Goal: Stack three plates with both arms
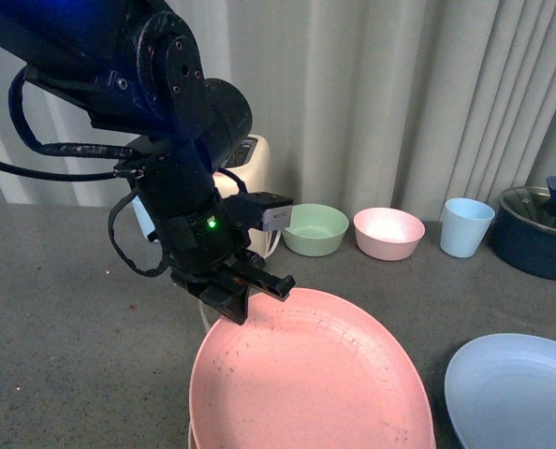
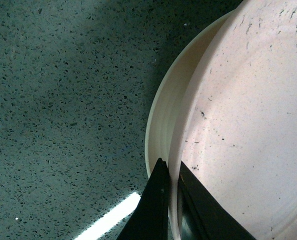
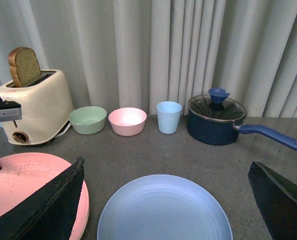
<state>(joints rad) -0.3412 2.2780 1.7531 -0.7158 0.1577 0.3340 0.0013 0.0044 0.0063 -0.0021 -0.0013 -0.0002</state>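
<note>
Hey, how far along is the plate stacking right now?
Partly done: the pink plate is over the cream plate, though whether it rests fully flat is unclear. In hand: the left pincer is shut on the pink plate's rim. Left: the blue plate lies alone on the table, with the open right pincer over it, touching nothing.
</note>
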